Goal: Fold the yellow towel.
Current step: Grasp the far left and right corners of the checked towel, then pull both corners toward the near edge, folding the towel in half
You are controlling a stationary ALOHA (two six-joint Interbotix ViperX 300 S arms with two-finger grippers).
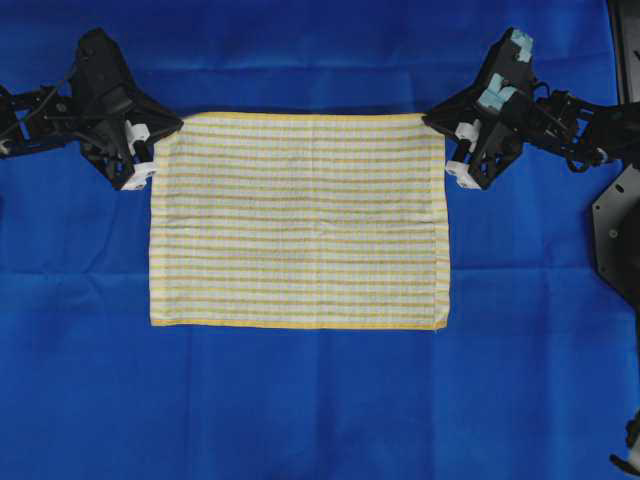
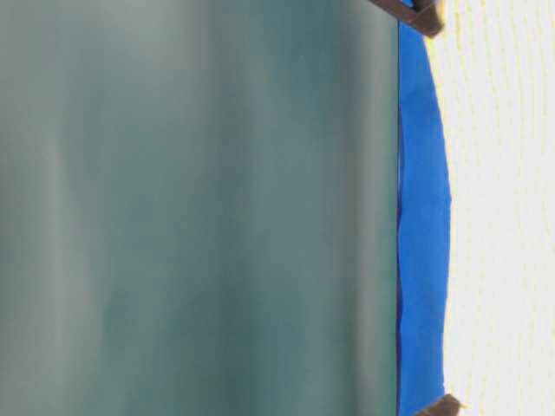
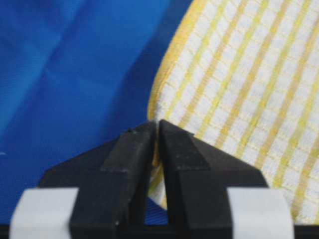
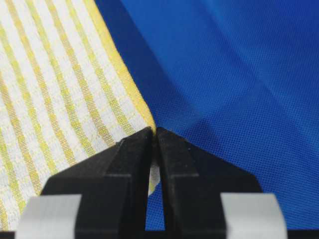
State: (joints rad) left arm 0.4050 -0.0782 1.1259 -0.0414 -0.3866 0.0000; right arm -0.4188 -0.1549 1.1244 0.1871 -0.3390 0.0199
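On the blue cloth, lying spread flat and unfolded: the yellow towel; at its far corners, pinching the hem with jaws clamped tight, the left gripper and right gripper. Judging from this, only just beginning; no fold made, whole fold remaining.

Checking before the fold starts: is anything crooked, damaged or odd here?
Nothing stands out. The yellow towel lies flat and square on the blue cloth, with the left tool and right tool each pinching a far corner.

Bright, even light overhead; the table-level view is blurred and overexposed.
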